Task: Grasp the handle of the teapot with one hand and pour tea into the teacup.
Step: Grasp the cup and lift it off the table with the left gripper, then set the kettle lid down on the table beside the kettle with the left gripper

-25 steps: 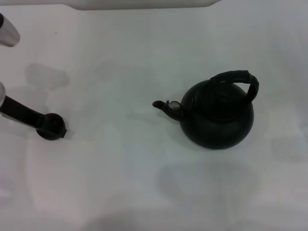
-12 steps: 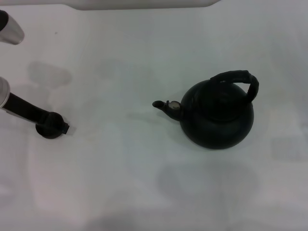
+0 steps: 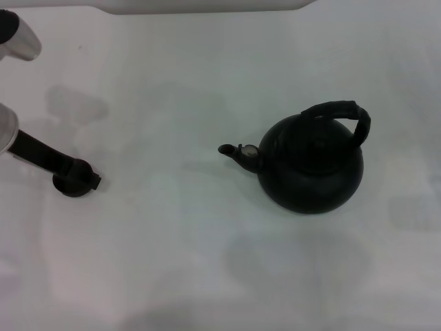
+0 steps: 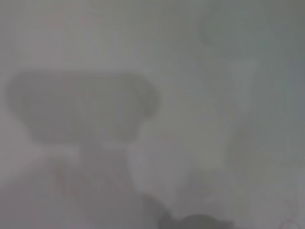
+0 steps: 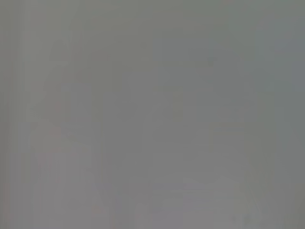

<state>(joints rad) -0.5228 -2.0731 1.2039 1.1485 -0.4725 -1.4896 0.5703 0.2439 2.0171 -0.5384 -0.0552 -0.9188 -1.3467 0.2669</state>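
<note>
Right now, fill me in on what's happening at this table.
The left pincer is at the left side of the white table, right at the small dark teacup, which its black end overlaps; whether it grips the cup cannot be seen. The black teapot stands upright toward the right, spout pointing left toward the cup, its arched handle untouched. The right arm is not visible in the head view, so no pouring has begun.

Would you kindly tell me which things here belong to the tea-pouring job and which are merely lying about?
Job: round matte black teapot; its ribbed black arched handle; tiny dark round teacup, at the left tool.
Lying about: plain white tabletop; pale ledge at its far edge.
</note>
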